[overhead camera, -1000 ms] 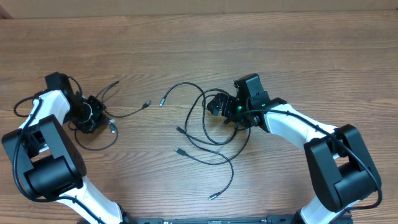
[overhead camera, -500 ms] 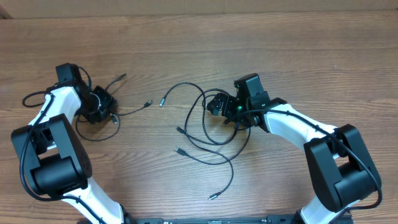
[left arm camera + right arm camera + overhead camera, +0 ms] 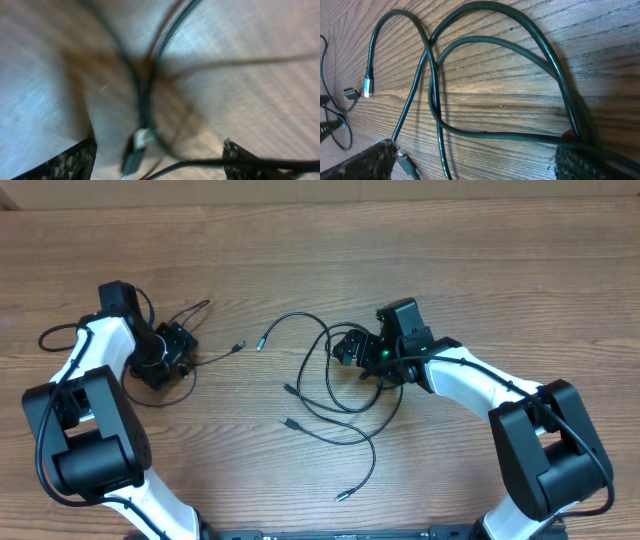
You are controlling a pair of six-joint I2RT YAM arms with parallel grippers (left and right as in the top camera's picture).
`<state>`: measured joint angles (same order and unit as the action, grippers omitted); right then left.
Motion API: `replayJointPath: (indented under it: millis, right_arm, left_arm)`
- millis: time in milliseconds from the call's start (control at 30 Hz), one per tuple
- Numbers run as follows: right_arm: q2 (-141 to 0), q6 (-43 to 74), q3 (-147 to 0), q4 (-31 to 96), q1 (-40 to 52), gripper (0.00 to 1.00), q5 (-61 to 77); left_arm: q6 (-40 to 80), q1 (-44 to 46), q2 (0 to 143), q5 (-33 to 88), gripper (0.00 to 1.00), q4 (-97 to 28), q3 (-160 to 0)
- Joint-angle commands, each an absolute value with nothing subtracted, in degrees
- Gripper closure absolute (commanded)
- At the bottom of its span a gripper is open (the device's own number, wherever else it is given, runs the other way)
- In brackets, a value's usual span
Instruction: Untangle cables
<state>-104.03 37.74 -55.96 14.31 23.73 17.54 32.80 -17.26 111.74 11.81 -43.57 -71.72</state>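
Observation:
Two groups of thin black cables lie on the wooden table. The middle tangle (image 3: 330, 395) loops under my right gripper (image 3: 348, 348), which is open. In the right wrist view, one strand (image 3: 510, 135) runs across the gap of the right gripper (image 3: 475, 150), and a silvery-tipped plug (image 3: 367, 90) lies at the left. A separate cable (image 3: 237, 345) trails from my left gripper (image 3: 172, 345). In the blurred left wrist view, the left gripper (image 3: 157, 152) stands wide apart, with a plug end (image 3: 136, 147) lying loose between the fingers (image 3: 60, 162).
Loose plug ends lie at the front of the middle tangle (image 3: 343, 496) and to its left (image 3: 288, 423). The left arm's own thicker wire (image 3: 50, 338) loops beside the arm. The table's far edge (image 3: 320, 200) runs along the top.
My left gripper moved to the right and opened, letting go of the left cable. That cable shifted along with it. The right arm and the middle tangle have not moved.

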Motion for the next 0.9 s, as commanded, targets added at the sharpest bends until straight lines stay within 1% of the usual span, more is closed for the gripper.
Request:
replayJointPath:
  millis: [0, 133, 200, 233, 400, 533, 633, 867]
  right_arm:
    - [-105.47, 37.74, -54.81, 14.68, 23.55, 0.0, 15.53]
    - [-105.47, 37.74, -54.81, 14.66, 23.55, 0.0, 15.55]
    - [-105.47, 37.74, -54.81, 14.66, 23.55, 0.0, 15.55]
    - [-105.47, 37.74, -54.81, 14.66, 23.55, 0.0, 15.55]
    - [-105.47, 37.74, -54.81, 14.68, 23.55, 0.0, 15.55]
    - [-105.45, 37.74, -54.81, 14.68, 23.55, 0.0, 15.55]
    - [-105.47, 37.74, -54.81, 14.66, 23.55, 0.0, 15.53]
    - [-105.45, 37.74, -54.81, 14.66, 23.55, 0.0, 15.53]
  left_arm:
    - [37.69, -16.82, 113.99, 4.08, 0.16, -45.06, -69.28]
    - [41.06, -14.85, 113.99, -1.45, 0.21, -43.83, -68.2]
    - [41.15, -13.3, 113.99, -2.96, 0.27, -42.0, -67.48]
    - [41.15, -12.53, 113.99, -3.57, 0.32, -41.19, -67.18]
    - [41.15, -9.13, 113.99, -7.9, 0.38, -39.46, -66.67]
    - [41.12, -8.03, 113.99, -9.52, 0.37, -39.29, -66.46]
    - [41.1, -7.99, 113.99, -9.26, 0.34, -39.31, -65.49]
    - [34.59, -7.99, 113.99, -2.26, 0.34, -39.42, -62.96]
